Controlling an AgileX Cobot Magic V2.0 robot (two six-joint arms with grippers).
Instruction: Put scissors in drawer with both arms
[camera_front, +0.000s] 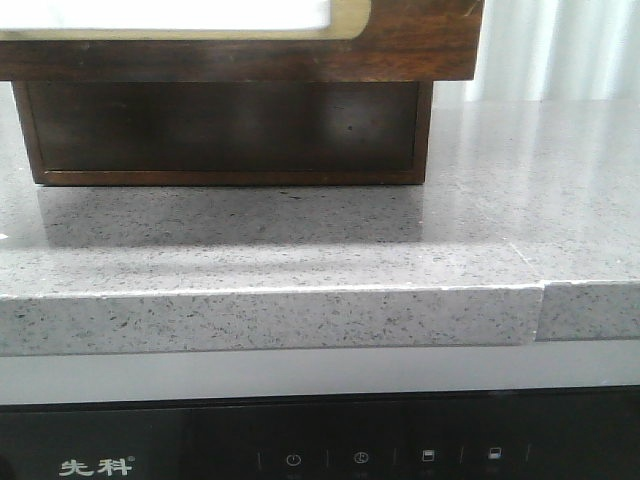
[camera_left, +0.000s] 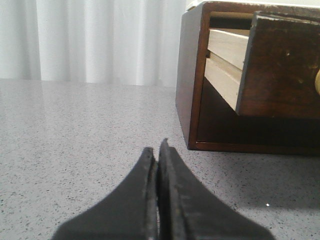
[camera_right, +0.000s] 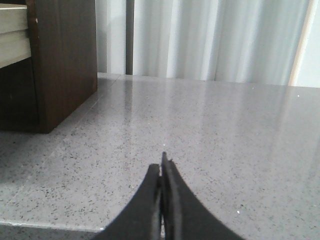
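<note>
The drawer (camera_front: 400, 40) with the white panel (camera_front: 160, 12) in a cream-gold frame stands pulled out of the dark wooden cabinet (camera_front: 220, 130), overhanging the counter. In the left wrist view the drawer (camera_left: 280, 65) shows its pale wooden side, out of the cabinet (camera_left: 192, 80). My left gripper (camera_left: 156, 150) is shut and empty, low over the counter, short of the cabinet's corner. My right gripper (camera_right: 162, 167) is shut and empty over bare counter beside the cabinet (camera_right: 62, 60). The scissors are out of view. Neither gripper shows in the front view.
The grey speckled counter (camera_front: 300, 260) has a front edge with a seam (camera_front: 540, 310) at the right. A black appliance panel (camera_front: 320, 440) lies below it. White curtains (camera_right: 210, 40) hang behind the counter.
</note>
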